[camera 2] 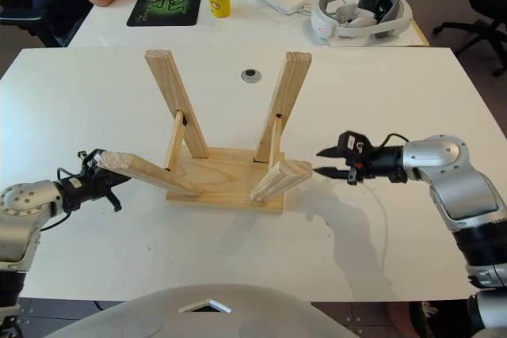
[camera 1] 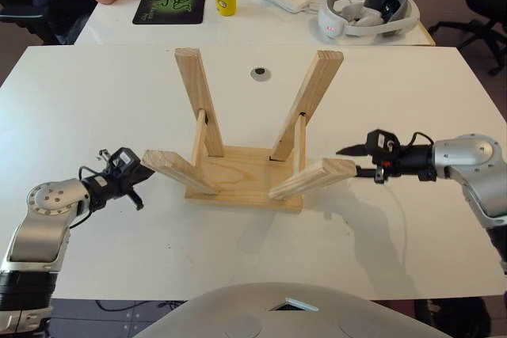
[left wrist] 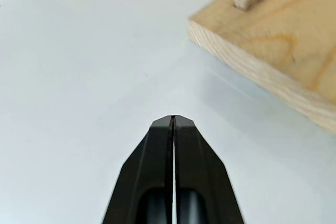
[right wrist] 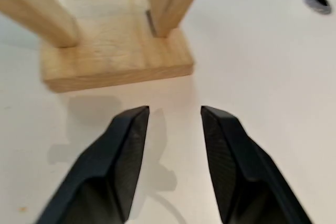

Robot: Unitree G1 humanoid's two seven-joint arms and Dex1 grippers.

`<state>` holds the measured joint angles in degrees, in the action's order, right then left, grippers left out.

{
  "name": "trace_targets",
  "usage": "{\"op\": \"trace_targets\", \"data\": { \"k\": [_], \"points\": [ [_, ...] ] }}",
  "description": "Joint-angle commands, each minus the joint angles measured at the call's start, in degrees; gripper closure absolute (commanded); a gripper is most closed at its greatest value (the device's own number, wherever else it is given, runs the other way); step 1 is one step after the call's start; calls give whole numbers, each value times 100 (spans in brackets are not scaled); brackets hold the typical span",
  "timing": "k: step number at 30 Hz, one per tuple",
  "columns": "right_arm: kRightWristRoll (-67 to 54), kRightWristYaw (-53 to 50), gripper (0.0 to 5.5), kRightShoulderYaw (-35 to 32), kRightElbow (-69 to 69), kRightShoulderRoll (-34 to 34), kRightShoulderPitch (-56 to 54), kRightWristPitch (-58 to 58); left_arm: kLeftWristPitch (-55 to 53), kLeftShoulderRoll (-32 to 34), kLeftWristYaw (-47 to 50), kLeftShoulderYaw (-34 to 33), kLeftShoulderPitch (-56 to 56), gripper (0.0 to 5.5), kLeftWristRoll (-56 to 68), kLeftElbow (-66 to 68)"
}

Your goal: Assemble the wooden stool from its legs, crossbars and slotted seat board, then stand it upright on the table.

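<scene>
The left gripper (left wrist: 173,121) has its fingers pressed together on nothing and sits low over the table (camera 1: 95,100), just off the left near corner of the seat board (camera 1: 245,176). The right gripper (right wrist: 175,111) is partly open and empty, close to the board's right near corner and beside the tip of the near right leg (camera 1: 313,178). Between them the stool (camera 2: 226,168) rests upside down at mid-table, board flat and four legs splayed upward, with thin crossbars (camera 1: 300,138) showing beside the far legs. Assembly looks complete as far as can be seen. What seems left is turning the stool over and standing it on its legs.
</scene>
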<state>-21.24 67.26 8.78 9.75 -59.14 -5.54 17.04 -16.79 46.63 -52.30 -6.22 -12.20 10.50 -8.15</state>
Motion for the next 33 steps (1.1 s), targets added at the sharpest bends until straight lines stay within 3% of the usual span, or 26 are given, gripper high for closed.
{"op": "trace_targets", "data": {
  "k": [1,6,14,22,33],
  "points": [
    [60,-180,303,56,608,94,324,386,165,440,-423,458,-504,550,-329,-379],
    [683,-673,303,457,712,491,727,277,437,352,-148,815,-525,550,-777,-318],
    [989,-1587,434,384,563,1201,936,463,462,76,160,885,-445,550,-666,-392],
    [974,-1703,548,440,802,1439,1162,714,411,-31,77,1131,-375,550,-526,-556],
    [483,-1662,548,248,1294,1808,1098,1264,135,-113,4,1147,-313,550,-174,-973]
  ]
}}
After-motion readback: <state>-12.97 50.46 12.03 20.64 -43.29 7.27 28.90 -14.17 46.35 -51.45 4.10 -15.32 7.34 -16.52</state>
